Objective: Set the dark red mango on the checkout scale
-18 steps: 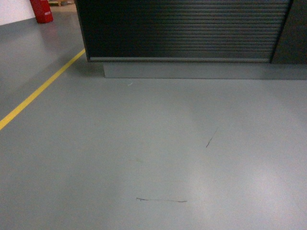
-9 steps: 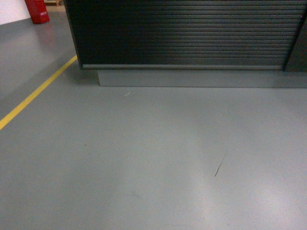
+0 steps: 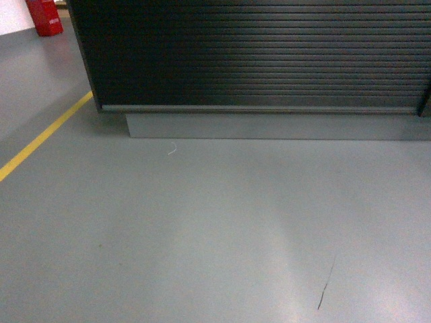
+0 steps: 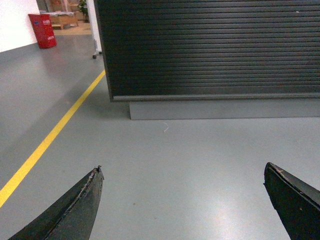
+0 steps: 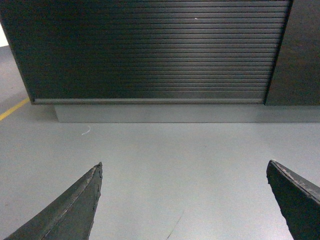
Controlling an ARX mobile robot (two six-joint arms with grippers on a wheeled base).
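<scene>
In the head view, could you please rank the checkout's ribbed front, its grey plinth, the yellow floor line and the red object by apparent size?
1. Checkout's ribbed front, by far the largest.
2. Grey plinth.
3. Yellow floor line.
4. Red object; it is farther away and cut off by the frame, so its true size is unsure.

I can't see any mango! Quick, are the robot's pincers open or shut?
Left pincer: open, holding nothing.
Right pincer: open, holding nothing.

The checkout (image 3: 256,57) is cut off at the top in every view, so its upper surface is out of sight. The red container (image 3: 44,16) is clipped by the head view's edge. Each tool (image 4: 182,172) shows only its fingertips (image 5: 75,207).
</scene>
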